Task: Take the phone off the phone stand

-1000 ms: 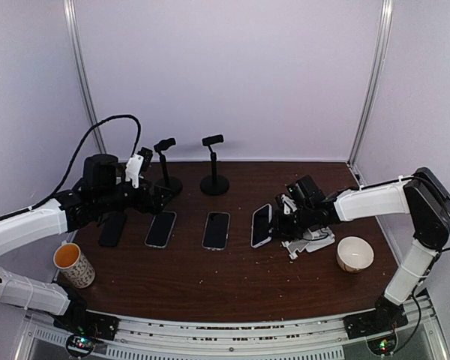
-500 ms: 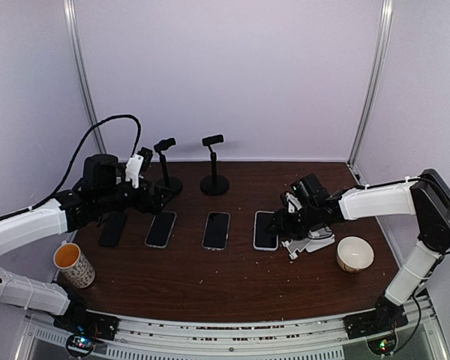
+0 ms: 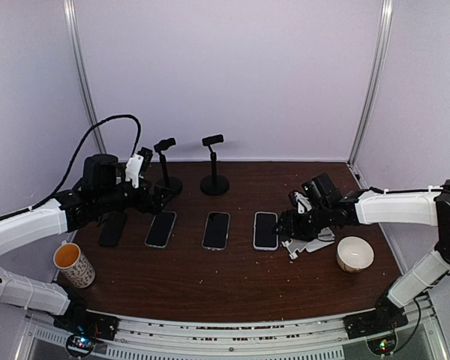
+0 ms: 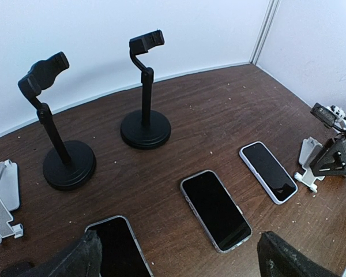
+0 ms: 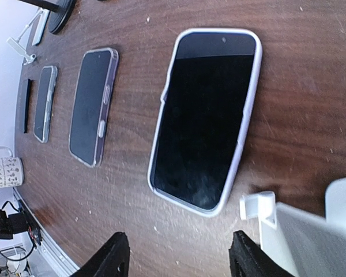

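Note:
The phone (image 3: 265, 230), black-screened in a white case, lies flat on the brown table, just left of the white phone stand (image 3: 309, 241). My right gripper (image 3: 287, 225) hovers open and empty at the phone's right edge. In the right wrist view the phone (image 5: 205, 118) is ahead of the open gripper (image 5: 181, 254), with the stand (image 5: 311, 231) at the lower right. My left gripper (image 3: 154, 196) is open and empty over the left phones. Its wrist view shows the phone (image 4: 267, 171), the stand (image 4: 309, 158) and the right gripper.
Three more phones (image 3: 216, 229) (image 3: 160, 228) (image 3: 112, 229) lie in a row to the left. Two black clamp stands (image 3: 214, 169) (image 3: 166, 169) stand at the back. A patterned mug (image 3: 73, 265) is front left, a white bowl (image 3: 355, 253) front right. Another white stand (image 4: 3, 199) shows at the left.
My right gripper lowered the tilted phone flat onto the table, let it go and drew back to the right. The left arm has not moved.

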You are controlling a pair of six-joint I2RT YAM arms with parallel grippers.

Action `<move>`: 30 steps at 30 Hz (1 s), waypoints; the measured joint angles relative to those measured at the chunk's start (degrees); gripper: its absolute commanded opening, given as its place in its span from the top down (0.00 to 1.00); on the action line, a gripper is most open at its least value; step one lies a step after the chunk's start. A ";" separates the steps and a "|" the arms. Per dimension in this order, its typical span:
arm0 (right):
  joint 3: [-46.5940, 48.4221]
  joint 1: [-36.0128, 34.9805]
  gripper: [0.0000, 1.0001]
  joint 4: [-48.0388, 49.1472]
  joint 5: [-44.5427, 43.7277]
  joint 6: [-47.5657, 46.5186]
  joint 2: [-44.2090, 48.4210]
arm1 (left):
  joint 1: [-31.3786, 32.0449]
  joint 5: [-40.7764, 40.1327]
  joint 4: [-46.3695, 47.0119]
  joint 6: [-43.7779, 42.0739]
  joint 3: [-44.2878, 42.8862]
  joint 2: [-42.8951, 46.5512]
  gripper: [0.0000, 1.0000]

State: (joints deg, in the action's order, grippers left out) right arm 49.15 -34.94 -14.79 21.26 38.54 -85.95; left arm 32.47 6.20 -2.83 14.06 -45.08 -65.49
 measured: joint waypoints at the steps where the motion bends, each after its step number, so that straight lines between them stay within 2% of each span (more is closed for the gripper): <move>1: -0.57 0.00 0.38 -0.22 0.09 0.00 0.72 | 0.00 0.00 0.02 0.00 0.00 0.00 0.02; 10: -6.56 2.32 0.38 -2.67 0.48 -0.98 6.01 | 0.00 0.07 0.20 0.04 0.00 0.00 0.02; 17: -5.92 7.23 0.37 -6.56 -1.20 -4.37 8.46 | 0.00 0.07 0.31 0.11 0.31 0.15 0.02; 21: -3.82 9.01 0.33 -9.86 -3.91 -6.16 8.39 | 0.00 0.07 0.35 0.39 0.48 0.26 0.02; 23: -3.17 9.07 0.29 -10.64 -5.29 -6.21 8.76 | 0.00 0.04 0.44 0.42 0.55 0.33 0.02; 25: -3.15 8.96 0.15 -11.37 -6.34 -5.22 10.08 | 0.00 0.04 0.79 0.42 0.74 0.48 0.02; 26: -3.15 8.81 0.03 -11.82 -7.17 -4.37 11.21 | 0.00 0.07 0.85 0.42 0.76 0.52 0.02; 27: -3.10 8.22 0.00 -12.24 -8.37 -3.54 12.61 | 0.00 0.07 1.09 0.42 0.85 0.61 0.02; 30: -1.57 5.77 0.00 -14.53 -13.86 -0.50 16.70 | 0.00 0.15 1.77 0.42 0.85 0.68 0.02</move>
State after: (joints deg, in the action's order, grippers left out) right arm 47.57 -29.17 -29.32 7.40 38.04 -69.25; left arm 32.47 6.35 -1.06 14.48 -44.23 -64.82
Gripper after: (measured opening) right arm 0.990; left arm 0.978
